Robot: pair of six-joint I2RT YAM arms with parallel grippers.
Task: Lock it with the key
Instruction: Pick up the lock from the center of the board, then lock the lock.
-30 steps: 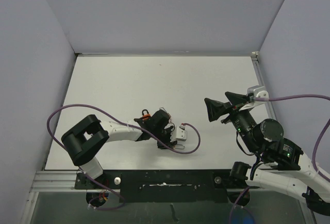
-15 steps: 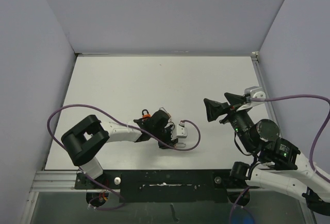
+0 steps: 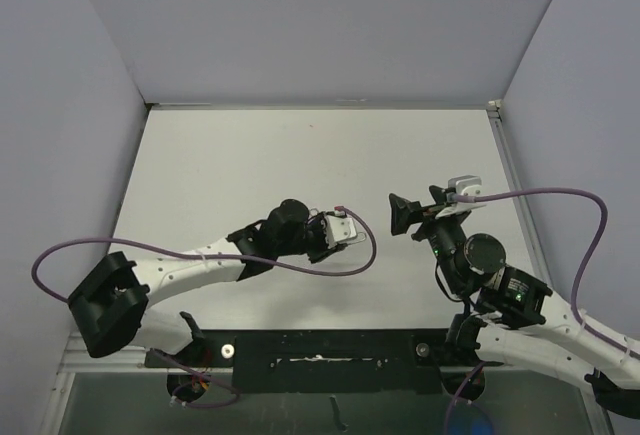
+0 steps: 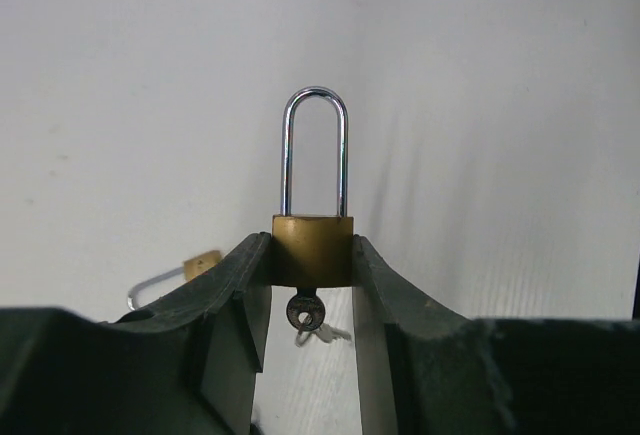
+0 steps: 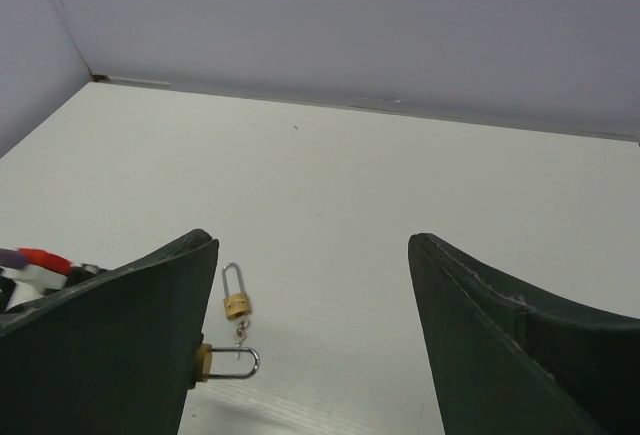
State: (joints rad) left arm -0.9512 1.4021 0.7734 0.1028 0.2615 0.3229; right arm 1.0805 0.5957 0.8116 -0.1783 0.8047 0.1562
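Note:
My left gripper (image 4: 312, 253) is shut on the brass body of a padlock (image 4: 312, 247). Its silver shackle (image 4: 314, 150) points away from the camera and reads closed. A key (image 4: 305, 310) with a ring sits in the lock's underside between the fingers. In the top view my left gripper (image 3: 345, 227) is at mid-table, facing my right gripper (image 3: 398, 215), a short gap apart. My right gripper (image 5: 312, 240) is open and empty. In the right wrist view a padlock (image 5: 228, 362) pokes out sideways from behind my left finger.
A second brass padlock (image 5: 236, 303) with small keys (image 5: 240, 331) below it lies on the white table beyond my right gripper; it also shows in the left wrist view (image 4: 200, 263). Purple cables (image 3: 300, 267) loop over the near table. Walls enclose the back and sides.
My left arm has stretched out, carrying its gripper up from the table. My right gripper has moved down a little.

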